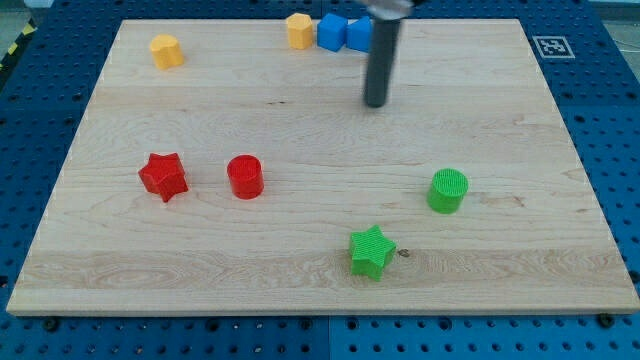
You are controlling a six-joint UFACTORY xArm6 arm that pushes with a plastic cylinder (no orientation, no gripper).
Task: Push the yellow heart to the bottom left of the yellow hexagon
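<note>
The yellow heart (166,50) lies near the top left corner of the wooden board (300,270). The yellow hexagon (299,30) sits at the top edge, right of the heart, just beside a blue block (331,32); a second blue block (358,34) is next to that, partly behind the rod. My tip (375,103) rests on the board below the blue blocks, to the right of and below the hexagon, far right of the heart. It touches no block.
A red star (163,176) and a red cylinder (244,177) lie at the middle left. A green cylinder (448,190) is at the right, a green star (371,251) near the bottom middle. A blue pegboard surrounds the board.
</note>
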